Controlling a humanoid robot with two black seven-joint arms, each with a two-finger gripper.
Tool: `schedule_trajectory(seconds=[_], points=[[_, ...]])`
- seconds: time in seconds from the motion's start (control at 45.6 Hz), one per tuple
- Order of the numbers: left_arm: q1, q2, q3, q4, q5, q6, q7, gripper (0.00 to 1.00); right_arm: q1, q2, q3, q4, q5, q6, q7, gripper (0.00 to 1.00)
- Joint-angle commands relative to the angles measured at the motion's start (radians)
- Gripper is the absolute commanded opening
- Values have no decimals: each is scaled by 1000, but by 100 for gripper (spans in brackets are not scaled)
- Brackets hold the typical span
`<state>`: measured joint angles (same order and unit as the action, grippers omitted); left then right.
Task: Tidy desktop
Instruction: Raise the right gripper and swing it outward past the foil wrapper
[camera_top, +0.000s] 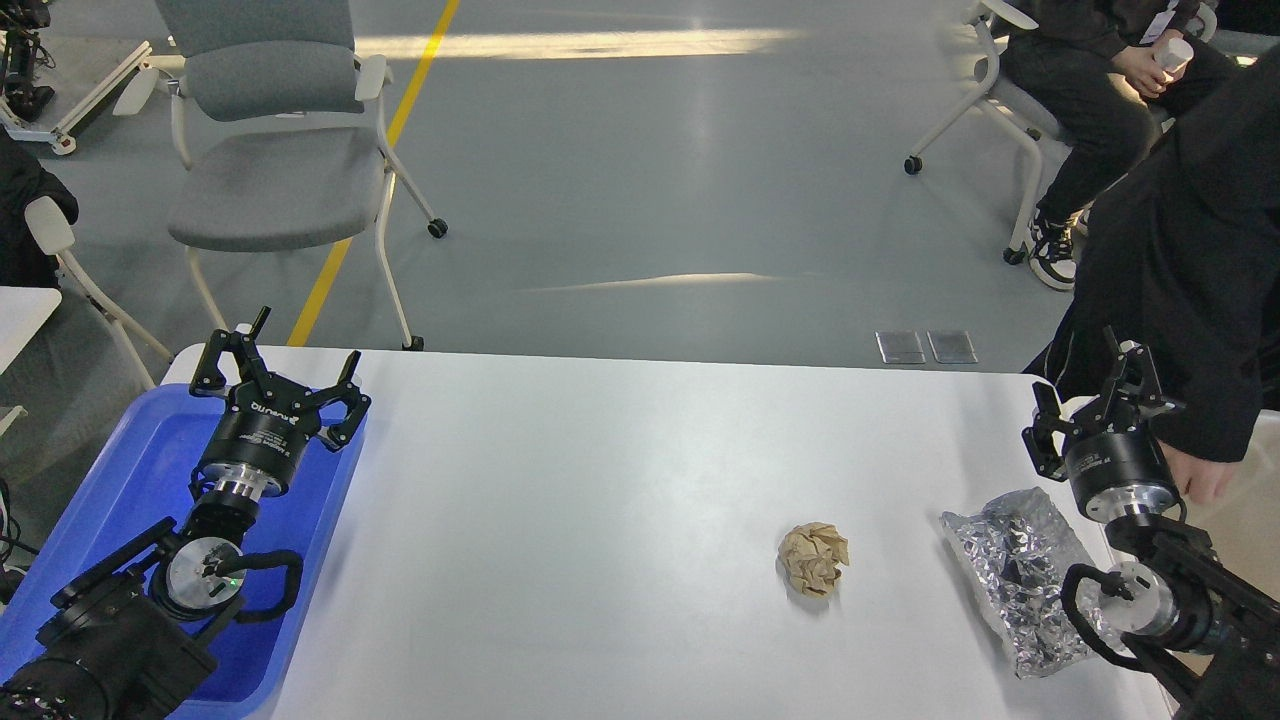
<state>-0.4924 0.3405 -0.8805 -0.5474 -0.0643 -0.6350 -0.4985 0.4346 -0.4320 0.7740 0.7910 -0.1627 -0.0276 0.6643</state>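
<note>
The white desktop (620, 470) fills the lower half of the head view. A crumpled brown paper ball (813, 560) lies on it right of centre. A crinkled silver foil bag (1015, 570) lies near the right edge. My left gripper (278, 380) hangs open over the far end of the blue tray (120, 480), holding nothing. My right gripper (1092, 400) is open and empty above the table's right edge, just beyond the foil bag.
A person in black (1190, 280) leans in at the right, hand (1205, 482) close to my right gripper. An off-white bin (1250, 540) sits past the right edge. A grey chair (270, 150) stands behind the table at left; a seated person (1100, 90) is far right.
</note>
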Motion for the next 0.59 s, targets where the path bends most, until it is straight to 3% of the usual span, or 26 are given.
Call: schedule_trajectory(seconds=[0.0, 0.57], points=[[0, 0, 2, 0, 1, 0, 0, 100, -1, -1, 1, 2, 0, 0, 0, 100], [0, 0, 0, 0, 0, 1, 0, 100, 24, -8, -1, -9, -6, 44, -17, 100]])
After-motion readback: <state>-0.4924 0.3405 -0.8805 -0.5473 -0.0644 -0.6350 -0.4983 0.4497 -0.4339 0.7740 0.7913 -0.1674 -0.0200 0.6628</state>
